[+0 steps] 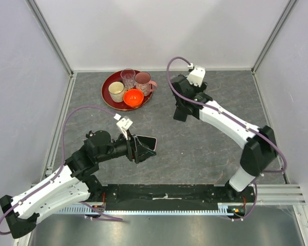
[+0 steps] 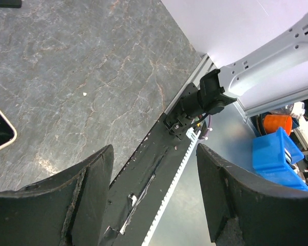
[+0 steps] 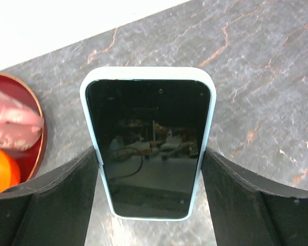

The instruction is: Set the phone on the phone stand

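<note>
Two arms work over the grey table (image 1: 205, 159). The left gripper (image 2: 154, 151) sits left of centre, not far in from the table's near edge. Its fingers (image 2: 90, 189) are spread wide with nothing between them. Just beyond its tips, toward the table's middle, stands the dark, pale-rimmed phone stand (image 1: 150, 143); I cannot tell whether the tips touch it. Farther back, right of centre, the right gripper (image 3: 150, 156) clamps the phone (image 3: 149, 138) across its width, one finger against each long side. The phone has a dark screen facing the wrist camera, a pale case, and its free end tilted up. It is well apart from the stand. Near the far edge, left of centre, a red tray (image 1: 103, 91) carries a cream cup (image 1: 116, 91), a clear glass (image 1: 128, 78), a pink mug (image 1: 142, 81) and an orange bowl (image 1: 133, 97).
</note>
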`<state>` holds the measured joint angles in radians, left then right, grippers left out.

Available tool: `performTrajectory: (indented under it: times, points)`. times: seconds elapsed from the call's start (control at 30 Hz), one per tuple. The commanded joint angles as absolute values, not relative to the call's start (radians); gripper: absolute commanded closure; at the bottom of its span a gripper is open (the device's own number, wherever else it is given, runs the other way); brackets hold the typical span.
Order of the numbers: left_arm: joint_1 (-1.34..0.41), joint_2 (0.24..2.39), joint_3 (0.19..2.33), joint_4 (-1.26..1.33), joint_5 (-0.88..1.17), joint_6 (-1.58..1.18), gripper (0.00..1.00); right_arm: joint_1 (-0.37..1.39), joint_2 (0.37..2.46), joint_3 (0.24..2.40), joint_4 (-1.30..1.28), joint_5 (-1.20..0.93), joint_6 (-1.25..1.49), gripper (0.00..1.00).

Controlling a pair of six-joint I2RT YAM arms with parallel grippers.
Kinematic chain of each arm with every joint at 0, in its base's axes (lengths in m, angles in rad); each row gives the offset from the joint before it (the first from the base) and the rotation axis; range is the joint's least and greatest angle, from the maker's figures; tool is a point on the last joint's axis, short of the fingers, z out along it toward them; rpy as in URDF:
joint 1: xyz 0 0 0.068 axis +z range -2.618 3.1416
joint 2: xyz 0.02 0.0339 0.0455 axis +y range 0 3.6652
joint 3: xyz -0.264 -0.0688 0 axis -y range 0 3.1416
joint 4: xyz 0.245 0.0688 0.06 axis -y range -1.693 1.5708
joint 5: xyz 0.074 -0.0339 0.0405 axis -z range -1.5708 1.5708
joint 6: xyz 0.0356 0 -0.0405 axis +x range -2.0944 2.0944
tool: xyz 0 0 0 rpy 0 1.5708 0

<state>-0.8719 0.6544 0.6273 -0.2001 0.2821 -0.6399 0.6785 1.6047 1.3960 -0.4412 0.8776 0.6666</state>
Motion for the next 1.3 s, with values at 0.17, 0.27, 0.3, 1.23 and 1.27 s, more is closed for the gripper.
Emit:
performTrajectory:
  times: [0.17, 0.27, 0.3, 1.23, 1.27]
  points:
    - [-0.873, 0.609, 0.706, -0.31, 0.221, -0.64, 0.27, 0.617, 1.813, 1.621, -0.348, 0.985, 0.542, 1.0]
    - [-0.871, 0.617, 0.709, -0.301, 0.219, -0.638, 0.27, 0.594, 1.839, 1.605, -0.311, 0.944, 0.515, 1.0]
    - [-0.871, 0.618, 0.709, -0.299, 0.221, -0.637, 0.27, 0.591, 1.841, 1.598, -0.283, 0.931, 0.503, 1.0]
    - [-0.871, 0.638, 0.721, -0.302, 0.212, -0.634, 0.27, 0.581, 1.795, 1.305, 0.06, 0.842, 0.468, 1.0]
    - [-0.873, 0.64, 0.721, -0.301, 0.213, -0.634, 0.27, 0.581, 1.792, 1.301, 0.075, 0.848, 0.466, 1.0]
